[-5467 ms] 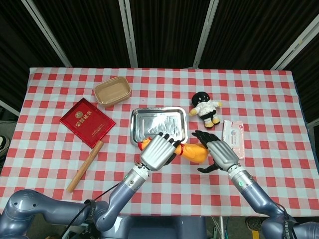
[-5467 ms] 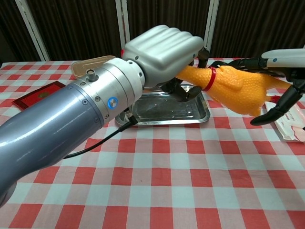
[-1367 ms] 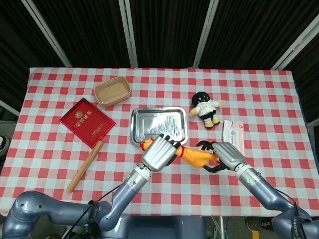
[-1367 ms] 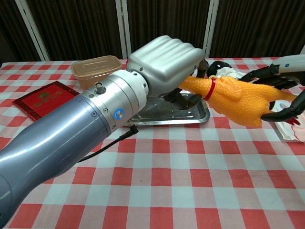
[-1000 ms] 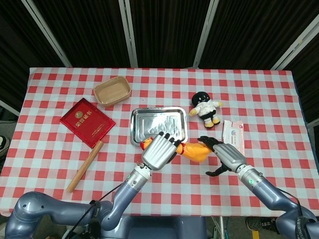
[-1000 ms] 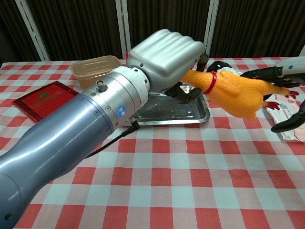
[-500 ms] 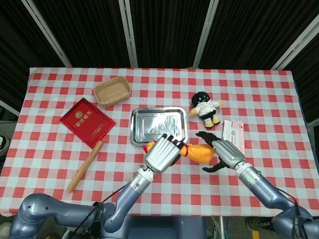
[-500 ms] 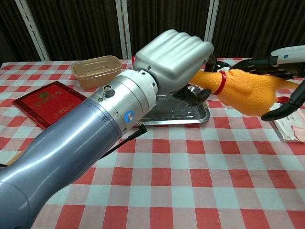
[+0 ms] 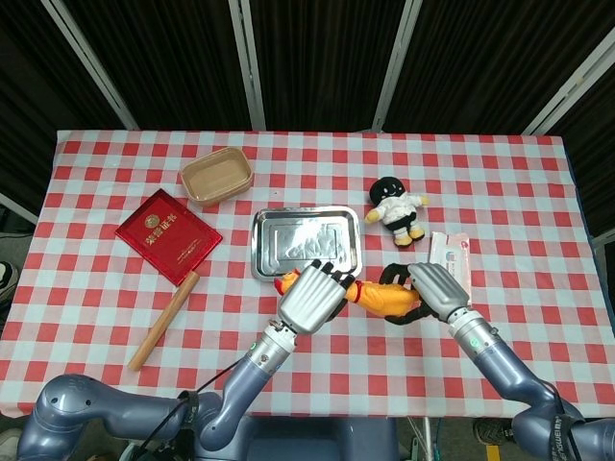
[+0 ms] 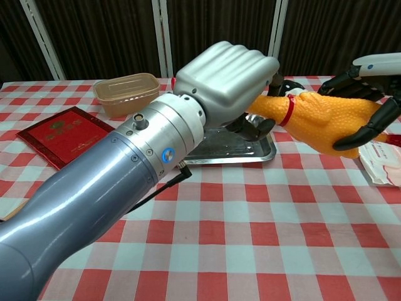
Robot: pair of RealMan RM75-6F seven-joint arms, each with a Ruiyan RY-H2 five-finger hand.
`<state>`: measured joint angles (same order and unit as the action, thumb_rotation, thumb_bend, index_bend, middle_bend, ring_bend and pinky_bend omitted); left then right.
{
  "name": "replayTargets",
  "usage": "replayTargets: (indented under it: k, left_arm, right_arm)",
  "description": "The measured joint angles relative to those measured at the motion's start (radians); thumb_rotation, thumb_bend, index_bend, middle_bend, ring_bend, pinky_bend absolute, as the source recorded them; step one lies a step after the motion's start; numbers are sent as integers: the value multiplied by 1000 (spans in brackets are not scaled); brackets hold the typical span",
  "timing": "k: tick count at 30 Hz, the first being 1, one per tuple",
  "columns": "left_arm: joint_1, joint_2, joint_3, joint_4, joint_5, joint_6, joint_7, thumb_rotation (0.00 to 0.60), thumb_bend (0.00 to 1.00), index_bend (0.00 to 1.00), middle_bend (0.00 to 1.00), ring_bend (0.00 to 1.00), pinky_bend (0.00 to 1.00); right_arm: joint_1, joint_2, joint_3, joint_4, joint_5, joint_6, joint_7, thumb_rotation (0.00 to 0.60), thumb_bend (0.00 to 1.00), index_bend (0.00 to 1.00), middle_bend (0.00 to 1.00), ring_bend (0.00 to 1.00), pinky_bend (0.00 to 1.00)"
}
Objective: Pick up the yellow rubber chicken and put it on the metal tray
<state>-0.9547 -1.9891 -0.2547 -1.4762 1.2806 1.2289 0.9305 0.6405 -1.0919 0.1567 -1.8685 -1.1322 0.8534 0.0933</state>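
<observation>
Left hand (image 9: 309, 295) of mine gripping the chicken (image 10: 319, 122) by the neck, right hand (image 9: 437, 288) wrapping its body, chicken airborne just beside the tray (image 9: 259, 255), not on it.

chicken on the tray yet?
No. In the chest view the chicken is off the table, held between the left hand and right hand, right of the tray.
</observation>
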Motion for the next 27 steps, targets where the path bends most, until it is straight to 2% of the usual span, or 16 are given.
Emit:
replayTargets:
  k: [8,12,17,19,21,23,24,26,27]
  left_arm:
    - [3,3,1,-5,2,-9,-1,600,678,637,643,547,653]
    - [2,3,0,-9,5,-11,-1,600,678,638,642,547,653]
    - [3,4,0,-13,7,-13,1,600,676,638,642,547,653]
    - [4,5,0,-14,9,-14,3,600,675,637,642,547,653]
    - [5,6,-1,-16,9,-14,3,600,674,637,640,547,653]
    - [6,8,-1,-17,11,-13,4,600,674,637,640,546,653]
    - [6,8,-2,-18,11,-12,4,600,674,636,639,546,652]
    - [8,8,-2,-19,12,-11,2,600,674,636,639,546,651]
    - [9,9,-3,-19,13,-10,1,600,674,636,639,546,649]
  right_arm:
    - [-1,-17,0,5,19,20,-35,600,500,1000,898,974,946]
    - [-3,-25,2,7,22,30,-42,600,501,1000,945,1000,983]
    - [-6,-32,4,8,25,49,-58,600,500,1000,937,983,975]
    - [-10,-32,5,3,25,55,-55,600,501,970,844,912,930]
    - [-15,-26,4,-3,20,55,-47,600,483,834,687,794,850]
    - [-18,-16,1,-11,11,44,-29,600,386,558,481,572,675]
    - [-19,-10,-1,-15,5,36,-19,600,302,390,357,428,554]
    - [-21,4,-7,-22,-16,16,4,600,157,122,144,203,365]
    - [-21,10,-11,-24,-27,6,12,600,107,54,80,134,298]
